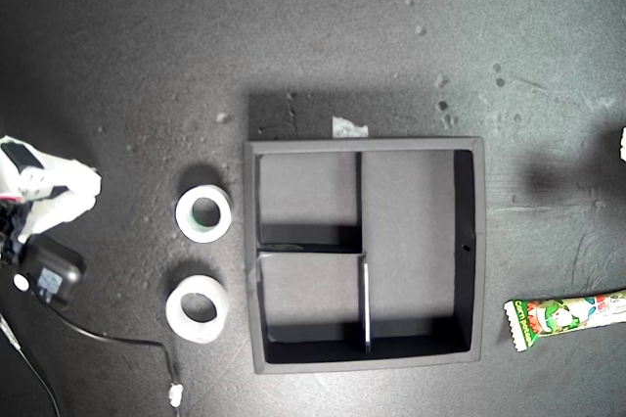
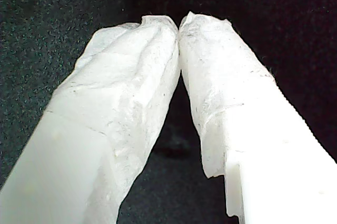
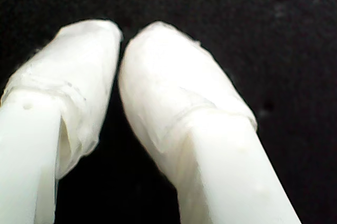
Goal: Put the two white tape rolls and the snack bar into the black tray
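The black tray (image 1: 476, 270) lies in the middle of the exterior view, and all its compartments hold nothing. Two white tape rolls lie flat just off its side towards the exterior view's left, one (image 1: 185, 216) with a greenish core and the other (image 1: 178, 311) below it. The snack bar (image 1: 567, 317) lies at the exterior view's right edge, partly cut off. My first gripper (image 2: 179, 27) is shut, its tips touching over bare black surface. My second gripper (image 3: 120, 45) is shut too, with nothing in it. A white arm (image 1: 49, 190) shows at the exterior view's left edge; I cannot tell which arm it is.
A black box (image 1: 51, 275) on a cable (image 1: 117, 341) sits under that arm, at the exterior view's lower left. A small white scrap (image 1: 348, 127) lies just beyond the tray's far wall. A sliver of white (image 1: 622, 143) shows at the exterior view's right edge.
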Motion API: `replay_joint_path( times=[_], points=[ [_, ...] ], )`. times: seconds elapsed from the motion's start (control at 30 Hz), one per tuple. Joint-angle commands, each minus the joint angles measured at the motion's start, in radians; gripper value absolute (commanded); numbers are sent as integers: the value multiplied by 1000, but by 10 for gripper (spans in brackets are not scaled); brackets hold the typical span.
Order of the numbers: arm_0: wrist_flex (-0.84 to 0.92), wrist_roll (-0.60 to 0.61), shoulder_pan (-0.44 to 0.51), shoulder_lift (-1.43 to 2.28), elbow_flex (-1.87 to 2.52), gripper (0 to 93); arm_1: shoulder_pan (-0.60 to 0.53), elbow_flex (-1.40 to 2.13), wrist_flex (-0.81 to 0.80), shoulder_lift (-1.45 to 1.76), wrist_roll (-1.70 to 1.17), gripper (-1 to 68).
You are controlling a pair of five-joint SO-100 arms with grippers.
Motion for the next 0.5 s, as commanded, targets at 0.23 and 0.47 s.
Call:
replay_joint_path(
  times=[0.23,0.47],
  points=[
    [35,11,-8,49,57,3,-81,11,0,-2,-58,1],
    [35,9,-531,52,57,3,-75,11,-130,0,-51,0]
  ],
)
